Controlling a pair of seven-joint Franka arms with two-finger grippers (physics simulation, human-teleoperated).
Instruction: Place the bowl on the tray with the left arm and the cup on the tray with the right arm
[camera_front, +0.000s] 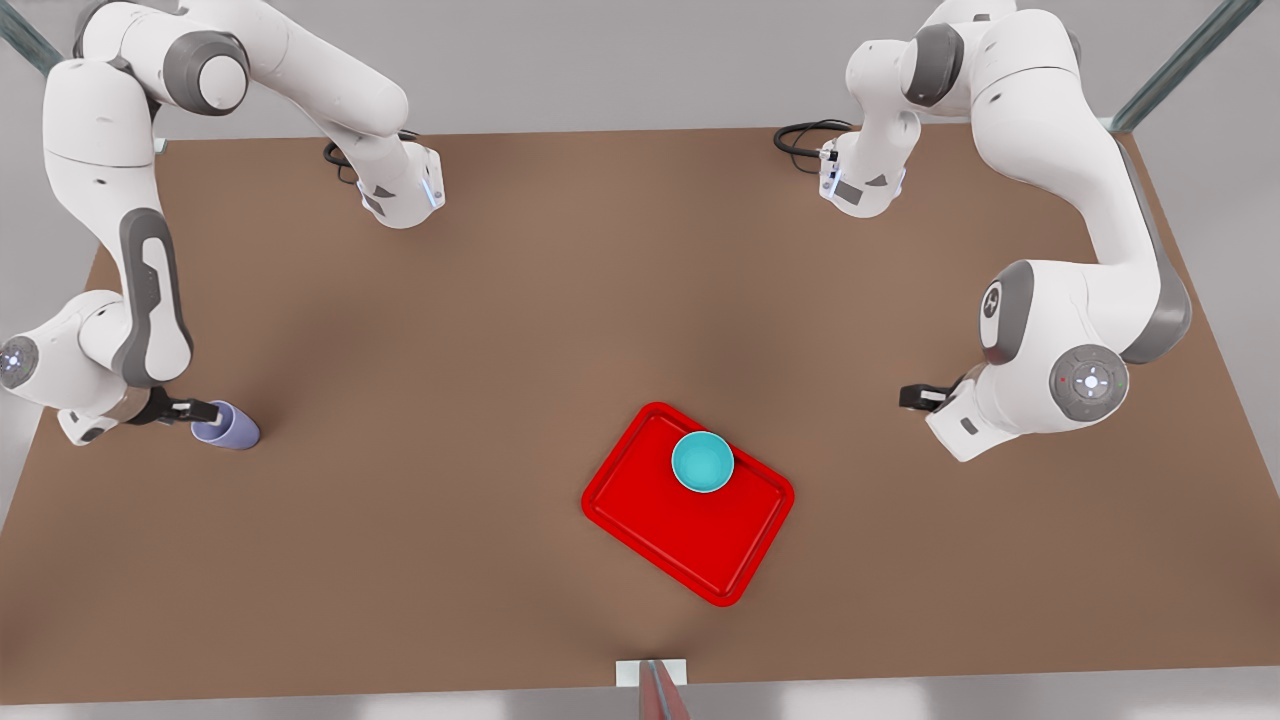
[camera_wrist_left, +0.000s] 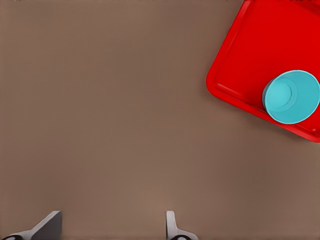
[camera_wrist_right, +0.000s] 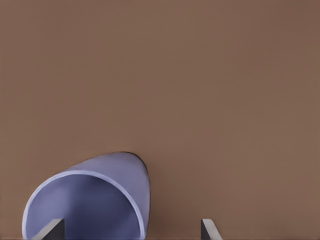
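Teal bowl (camera_front: 702, 461) already seated on the red tray (camera_front: 660, 530), toward its 12 o'clock corner in the front view. Left gripper (camera_front: 908, 396) parked at 3 o'clock off the tray, fingers (camera_wrist_left: 172, 227) spread wide and empty. Right gripper (camera_front: 205, 410) at the lavender cup (camera_front: 228, 426), far out at 9 o'clock on the table (camera_front: 450, 330), fingers (camera_wrist_right: 210, 230) wide, one inside the rim, not yet closed. Best pinched squarely on the wall before lifting, then carried clear of the bowl.

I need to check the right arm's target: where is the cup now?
The cup stands on the table at the front view's far left, at the right gripper, far from the tray.
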